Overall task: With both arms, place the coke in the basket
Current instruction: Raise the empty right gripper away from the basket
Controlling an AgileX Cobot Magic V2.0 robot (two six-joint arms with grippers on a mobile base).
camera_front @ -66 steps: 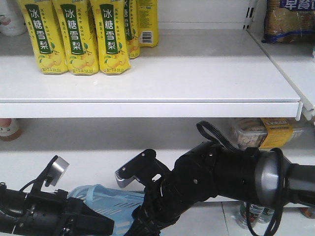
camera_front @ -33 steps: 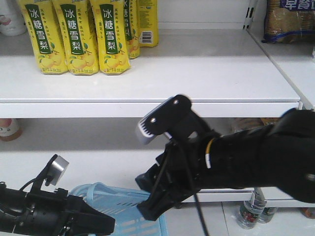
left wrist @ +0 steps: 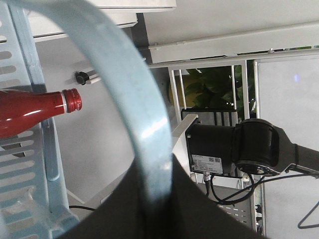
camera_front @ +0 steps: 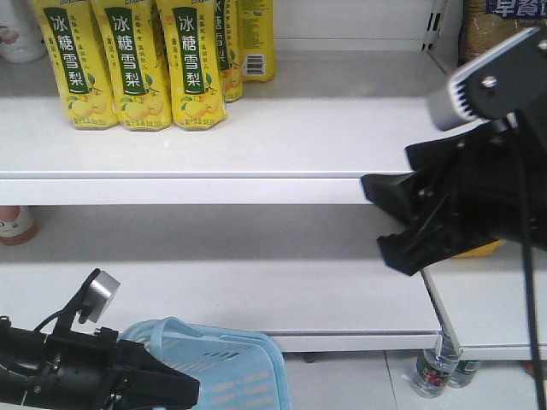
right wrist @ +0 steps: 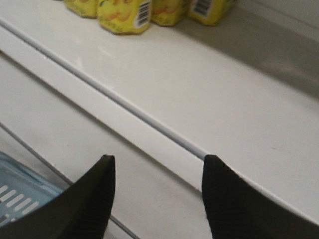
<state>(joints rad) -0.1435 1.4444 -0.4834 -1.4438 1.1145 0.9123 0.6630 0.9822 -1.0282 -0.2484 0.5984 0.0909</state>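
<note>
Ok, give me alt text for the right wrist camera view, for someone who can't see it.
The right gripper, open and empty, hangs in front of a white store shelf, its two black fingers spread at the bottom of the frame. Yellow drink cartons stand along the shelf's back left, and a corner of the pale blue basket shows at lower left.

Front view: even, bright overhead store light, whites near blown out; soft shadow under upper shelf (camera_front: 256, 137). Right arm (camera_front: 461, 205) slightly motion-blurred, approx. silhouette. Left wrist view: basket handle (left wrist: 134, 114) very close, out of focus, glare streak on it; bkgd sharp. Right wrist view: soft overall, jaws blurred, dark.
</note>
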